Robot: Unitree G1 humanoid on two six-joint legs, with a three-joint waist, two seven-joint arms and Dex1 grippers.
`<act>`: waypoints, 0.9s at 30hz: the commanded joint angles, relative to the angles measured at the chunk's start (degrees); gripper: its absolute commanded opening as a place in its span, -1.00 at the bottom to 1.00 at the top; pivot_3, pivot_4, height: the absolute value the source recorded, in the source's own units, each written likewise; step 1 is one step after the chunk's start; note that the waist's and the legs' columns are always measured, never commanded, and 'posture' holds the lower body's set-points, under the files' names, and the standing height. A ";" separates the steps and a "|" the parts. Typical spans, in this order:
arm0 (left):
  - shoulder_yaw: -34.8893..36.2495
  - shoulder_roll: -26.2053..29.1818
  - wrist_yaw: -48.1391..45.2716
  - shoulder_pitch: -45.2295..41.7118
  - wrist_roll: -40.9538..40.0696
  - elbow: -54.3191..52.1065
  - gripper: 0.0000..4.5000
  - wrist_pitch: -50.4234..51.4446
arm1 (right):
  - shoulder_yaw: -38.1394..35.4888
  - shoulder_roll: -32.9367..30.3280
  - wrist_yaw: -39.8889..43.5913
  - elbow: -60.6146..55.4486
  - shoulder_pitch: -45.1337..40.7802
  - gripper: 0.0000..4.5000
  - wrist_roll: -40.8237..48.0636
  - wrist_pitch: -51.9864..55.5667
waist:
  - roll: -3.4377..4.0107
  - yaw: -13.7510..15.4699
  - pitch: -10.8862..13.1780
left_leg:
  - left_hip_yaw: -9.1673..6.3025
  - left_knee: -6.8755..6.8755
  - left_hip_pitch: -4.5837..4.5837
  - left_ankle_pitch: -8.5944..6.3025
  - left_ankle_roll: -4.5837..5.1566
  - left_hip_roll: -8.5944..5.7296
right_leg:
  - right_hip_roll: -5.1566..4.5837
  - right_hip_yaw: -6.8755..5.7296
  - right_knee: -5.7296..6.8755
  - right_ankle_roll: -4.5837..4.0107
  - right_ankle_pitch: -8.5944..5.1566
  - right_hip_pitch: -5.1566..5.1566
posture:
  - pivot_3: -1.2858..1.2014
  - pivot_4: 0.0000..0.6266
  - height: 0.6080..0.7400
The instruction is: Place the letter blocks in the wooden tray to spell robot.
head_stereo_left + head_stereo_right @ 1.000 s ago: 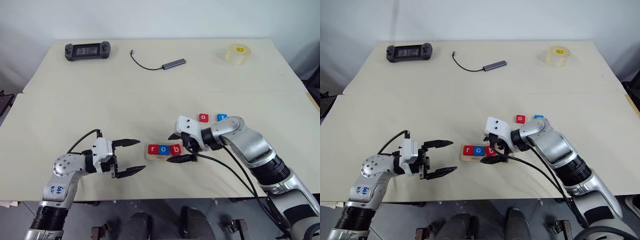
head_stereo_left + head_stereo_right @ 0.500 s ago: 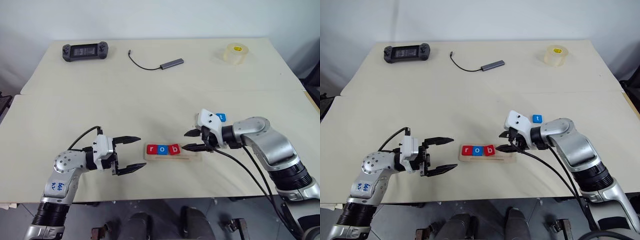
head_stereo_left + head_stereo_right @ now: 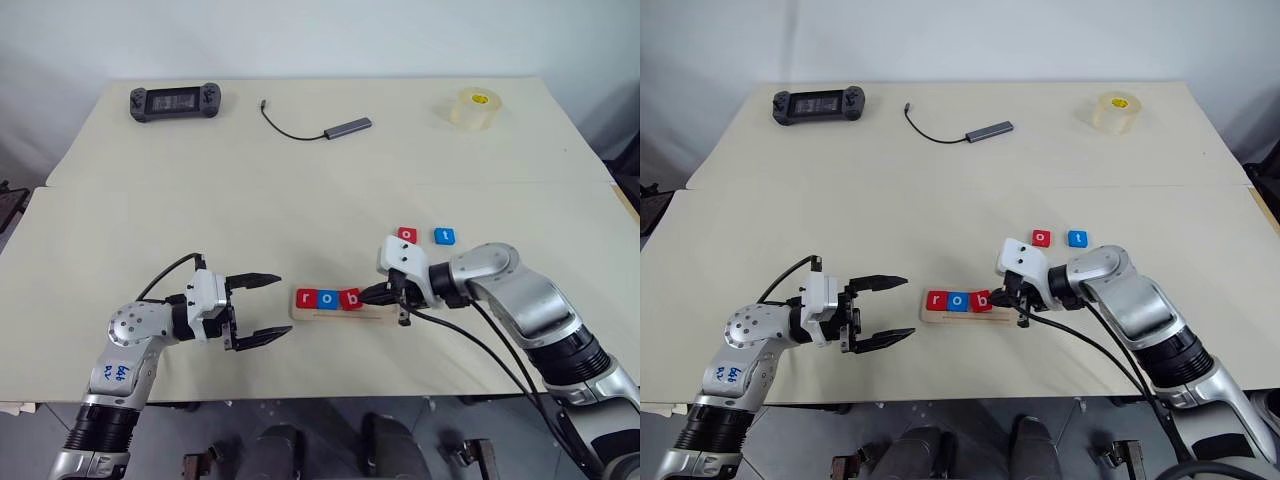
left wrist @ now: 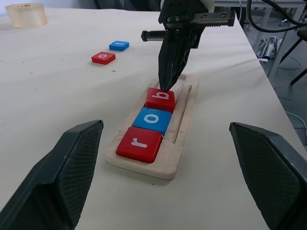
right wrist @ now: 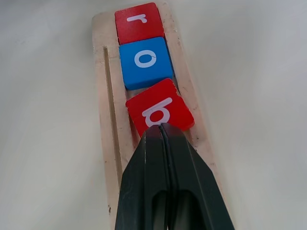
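wooden tray (image 3: 345,312): it lies on the tabletop near the front edge, between the two arms; three letter blocks sit in its slot and the right part of the slot is free.
blocks in tray: red r (image 4: 139,143), blue o (image 4: 152,120), red b (image 4: 161,99); the b sits a little turned, not square to the slot.
blocks outside: red o (image 3: 407,235) and blue t (image 3: 444,236) lie flat on the tabletop, just behind the right arm, near each other but apart.
right tool (image 5: 160,128): fingers pressed together, holding nothing; the tip is at the free edge of the b block.
left tool (image 3: 268,308): fingers wide, empty, beside the tray's left end and not touching it.
risk 1: I think a push with the closed tip can slide the whole tray, because nothing holds it.
risk 2: a hard push may tip the turned b out of the slot.
risk 3: the t may go in before the second o.
tabletop (image 3: 300,190): pale beige, matte and smooth, so things slide easily.
far side: a game controller (image 3: 174,101), a cable with adapter (image 3: 320,125), a tape roll (image 3: 474,107).
room: plain white wall behind.
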 commanded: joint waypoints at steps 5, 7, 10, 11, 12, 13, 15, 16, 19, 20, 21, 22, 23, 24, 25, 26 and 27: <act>0.86 0.48 0.43 0.61 -0.34 -2.32 1.00 -0.18 | -1.42 -1.28 0.92 -5.25 0.34 -0.99 2.56 2.83 | 0.00 0.05 0.00 | 0.00 0.00 0.00 0.00 0.00 0.00 | 0.00 0.00 0.00 0.00 0.00 0.00 | 0.03 -0.52 1.00; 0.86 0.52 0.39 0.69 -0.33 -2.30 1.00 -0.21 | -2.73 -1.97 0.90 -5.69 0.35 -0.99 3.34 3.45 | 0.00 0.06 0.00 | 0.00 0.00 -0.01 0.00 0.00 -0.01 | 0.00 0.00 -0.01 0.00 0.00 0.00 | 0.03 -0.52 1.00; 0.84 0.46 0.39 0.45 -0.29 -2.05 1.00 -0.30 | -3.78 -3.02 -0.04 -4.45 0.15 -0.99 2.90 3.47 | 0.00 0.10 0.00 | -0.01 0.00 -0.01 0.00 0.00 -0.01 | 0.00 -0.01 -0.01 0.00 0.00 0.01 | 0.03 -0.52 1.00; 0.79 0.37 0.40 0.31 -0.26 -1.90 1.00 -0.34 | -3.72 -3.27 -0.45 -3.80 0.18 -0.99 2.41 3.37 | 0.00 0.07 0.00 | -0.01 0.00 -0.01 0.00 0.00 -0.01 | 0.00 0.00 -0.01 0.00 0.00 0.01 | 0.03 -0.52 1.00; 0.70 0.29 0.36 0.13 -0.21 -1.71 1.00 -0.41 | -3.42 -3.38 -0.69 -3.32 0.22 -0.99 1.99 3.15 | 0.00 0.04 0.00 | -0.01 0.00 0.00 0.00 0.00 0.00 | 0.00 0.00 -0.01 0.00 0.00 0.01 | 0.03 -0.52 1.00; 0.61 0.21 0.35 0.00 -0.18 -1.58 1.00 -0.44 | -3.09 -3.31 -0.93 -3.06 0.32 -0.99 1.71 2.93 | 0.00 0.03 0.00 | 0.00 -0.01 0.00 0.00 0.00 0.00 | 0.00 0.00 -0.01 0.00 0.00 0.00 | 0.03 -0.52 1.00; 0.44 0.05 0.39 -0.20 -0.11 -1.48 1.00 -0.46 | -2.43 -2.77 -1.23 -3.13 0.71 -0.99 1.60 2.83 | 0.00 0.02 0.00 | 0.00 -0.01 0.00 0.00 0.00 0.00 | 0.00 0.00 -0.01 0.00 0.00 -0.01 | 0.03 -0.52 1.00; 0.38 -0.01 0.41 -0.25 -0.09 -1.49 1.00 -0.45 | -2.08 -2.48 -1.37 -3.26 0.94 -0.99 1.50 2.82 | 0.00 0.01 0.00 | 0.00 -0.01 0.00 0.00 0.00 0.00 | 0.00 0.00 -0.01 0.00 0.00 -0.01 | 0.03 -0.52 1.00; 0.29 -0.08 0.37 -0.49 -0.06 -1.33 1.00 -0.47 | -1.12 -1.49 -1.63 -3.56 1.11 -0.99 1.32 2.92 | 0.00 0.02 0.00 | 0.00 -0.01 0.00 0.00 0.00 0.00 | 0.00 0.00 -0.01 0.00 0.00 -0.01 | 0.03 -0.52 1.00; 0.29 -0.07 0.34 -0.53 -0.05 -1.30 1.00 -0.47 | -1.01 -1.14 -1.76 -3.67 1.05 -0.99 1.44 3.07 | 0.00 0.02 0.00 | 0.00 -0.01 0.00 0.00 0.00 0.00 | 0.00 0.00 -0.01 0.00 0.00 -0.01 | 0.03 -0.52 1.00; 0.28 -0.03 0.32 -0.57 -0.02 -1.26 1.00 -0.47 | -0.95 -0.90 -1.85 -3.77 1.00 -0.99 1.61 3.21 | 0.00 0.01 0.00 | 0.00 -0.01 0.00 0.00 0.00 0.00 | 0.00 0.00 -0.01 0.00 0.00 -0.01 | 0.03 -0.52 1.00; 0.31 0.00 0.32 -0.57 -0.02 -1.27 1.00 -0.45 | -0.90 -0.71 -1.92 -3.91 1.02 -0.99 1.82 3.35 | 0.00 0.01 0.00 | 0.00 -0.01 -0.01 0.00 0.00 0.00 | 0.00 0.00 -0.01 0.00 0.00 0.00 | 0.03 -0.52 1.00; 0.37 0.05 0.33 -0.53 -0.01 -1.28 1.00 -0.47 | -0.74 -0.62 -1.93 -4.16 1.20 -0.99 1.92 3.46 | 0.00 0.02 0.00 | 0.00 -0.01 -0.01 0.00 0.00 0.00 | 0.00 0.00 -0.01 0.00 0.00 -0.01 | 0.03 -0.52 1.00; 0.41 0.08 0.35 -0.49 0.00 -1.31 1.00 -0.47 | -0.62 -0.59 -1.89 -4.39 1.37 -0.99 1.97 3.54 | 0.00 0.10 0.00 | 0.00 -0.01 0.00 0.00 0.00 0.00 | 0.00 0.00 -0.01 0.00 0.00 0.00 | 0.03 -0.52 1.00; 0.44 0.09 0.41 -0.45 0.01 -1.35 1.00 -0.46 | -0.53 -0.56 -1.82 -4.68 1.54 -0.99 2.08 3.70 | 0.00 0.13 0.00 | -0.01 0.00 0.00 0.00 0.00 -0.01 | 0.00 -0.01 -0.01 0.00 0.00 0.00 | 0.03 -0.52 1.00; 0.47 0.10 0.43 -0.45 0.02 -1.31 1.00 -0.49 | -0.49 -0.42 -1.80 -4.97 1.57 -0.99 2.25 3.94 | 0.00 0.14 0.00 | -0.01 0.00 -0.01 0.00 0.00 -0.01 | 0.00 -0.01 -0.01 0.00 0.00 0.01 | 0.03 -0.52 1.00; 0.49 0.10 0.46 -0.44 0.02 -1.31 1.00 -0.48 | -0.55 -0.29 -1.79 -5.28 1.55 -0.99 2.47 4.18 | 0.00 0.11 0.00 | -0.01 0.00 -0.01 0.00 0.00 -0.01 | -0.01 -0.01 -0.01 0.00 0.00 0.01 | 0.03 -0.52 1.00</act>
